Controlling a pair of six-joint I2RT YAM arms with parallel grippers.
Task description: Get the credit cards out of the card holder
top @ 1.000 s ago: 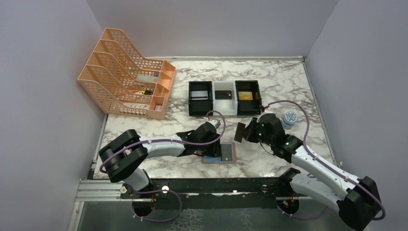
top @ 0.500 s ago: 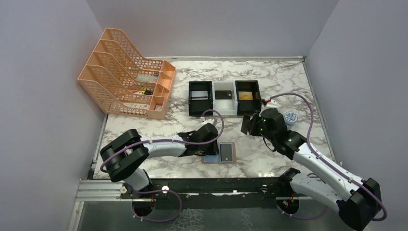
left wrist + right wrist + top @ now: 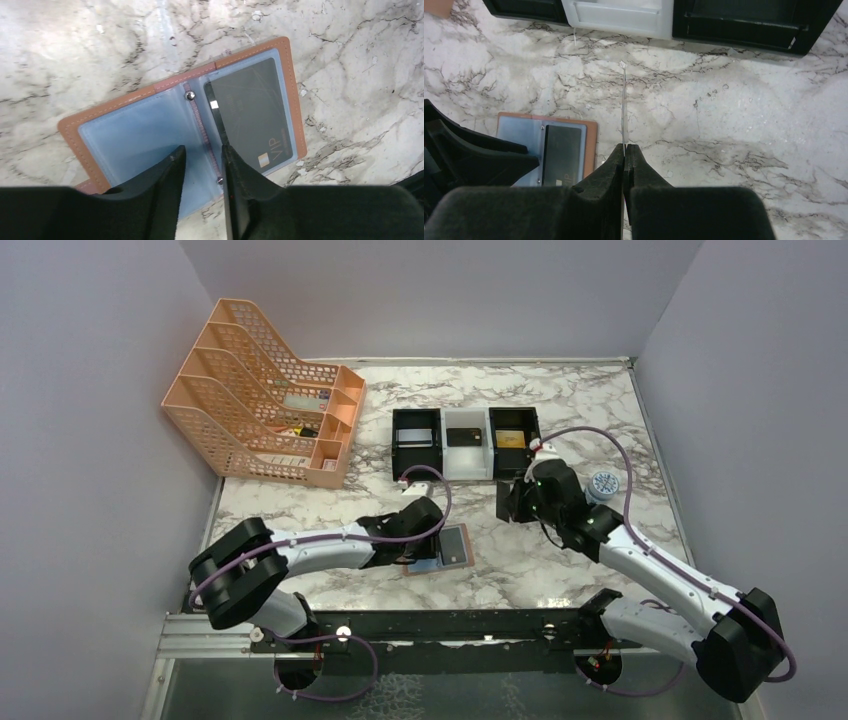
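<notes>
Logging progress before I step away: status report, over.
Left gripper open over wallet. Right gripper shut on card. Dark card in wallet pocket. Nothing in the way.

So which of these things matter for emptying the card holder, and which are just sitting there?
Job: card holder; dark card in its pocket; thin card pinched by right gripper; left gripper over the holder; box trays holding cards.
Idle: orange file rack; small round tub.

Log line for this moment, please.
left gripper: open, over open tan leather card holder, beside dark grey plastic card in its pocket | right gripper: shut on thin card, edge-on
</notes>
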